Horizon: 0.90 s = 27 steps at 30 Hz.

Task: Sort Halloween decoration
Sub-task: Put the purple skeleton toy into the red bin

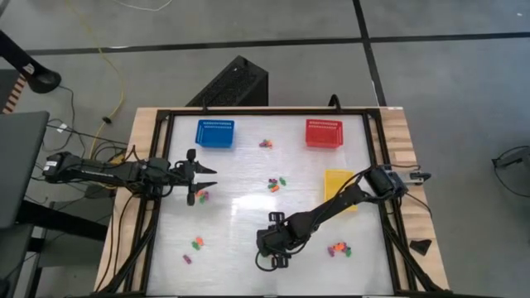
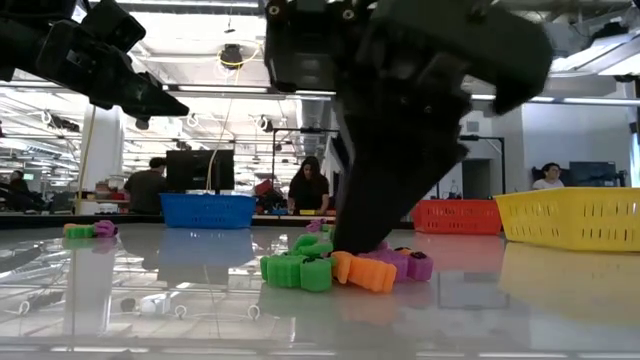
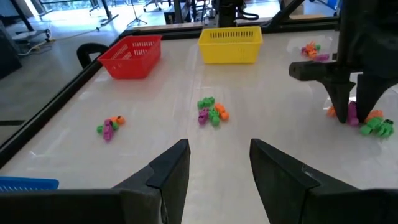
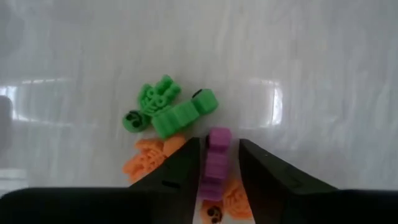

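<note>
White and glossy, the table [image 1: 248, 240] sits in a black frame, with an open workshop and several seated people behind it. Three mesh baskets stand toward the far side: a blue basket [image 1: 214, 133], a red basket [image 1: 323, 133] and a yellow basket [image 1: 338, 184] nearer the right edge.

Small clumps of Halloween decoration in orange, purple and green lie scattered over the table. The right gripper [image 4: 217, 165] points down at one clump near the front middle. Its fingers [image 4: 177, 168] stand narrow on either side of a purple trinket [image 4: 216, 158], close against it. Green trinkets [image 4: 169, 109] and orange trinkets [image 4: 149, 158] lie touching just beside it.

The left gripper [image 1: 207, 179] hovers over the table's left side, fingers partly open and holding nothing, with another small clump [image 1: 201, 197] just beside its tips.
</note>
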Available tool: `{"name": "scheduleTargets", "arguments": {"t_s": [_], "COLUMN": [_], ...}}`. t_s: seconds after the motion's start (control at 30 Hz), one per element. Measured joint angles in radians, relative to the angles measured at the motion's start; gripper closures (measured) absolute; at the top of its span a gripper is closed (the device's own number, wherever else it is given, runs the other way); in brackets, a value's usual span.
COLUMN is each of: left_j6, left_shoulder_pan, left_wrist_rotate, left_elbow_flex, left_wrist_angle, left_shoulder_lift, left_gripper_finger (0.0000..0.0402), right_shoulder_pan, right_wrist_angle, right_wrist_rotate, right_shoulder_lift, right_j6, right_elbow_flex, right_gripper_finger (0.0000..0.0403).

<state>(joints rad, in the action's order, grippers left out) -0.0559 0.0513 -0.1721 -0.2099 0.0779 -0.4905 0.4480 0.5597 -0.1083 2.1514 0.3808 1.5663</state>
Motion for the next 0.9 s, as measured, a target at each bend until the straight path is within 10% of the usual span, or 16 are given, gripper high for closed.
{"name": "scheduleTargets", "arguments": {"t_s": [0.33,0.9], "left_j6": [0.001,0.005], "left_shoulder_pan": [0.000,0.000], "left_wrist_rotate": [0.000,0.000], "left_elbow_flex": [0.000,0.000], "left_wrist_angle": [0.000,0.000], "left_shoulder_lift": [0.000,0.000], "left_gripper_finger": [0.0242,0.0242], "right_shoulder_pan": [-0.022,-0.207], "right_wrist_angle": [0.058,0.185], "right_wrist_rotate": [0.010,-0.033], "right_shoulder_lift": [-0.040,-0.387], "right_j6": [-0.025,-0.218], "right_elbow_flex": [-0.005,-0.005], "right_gripper_finger": [0.0348,0.0345]}}
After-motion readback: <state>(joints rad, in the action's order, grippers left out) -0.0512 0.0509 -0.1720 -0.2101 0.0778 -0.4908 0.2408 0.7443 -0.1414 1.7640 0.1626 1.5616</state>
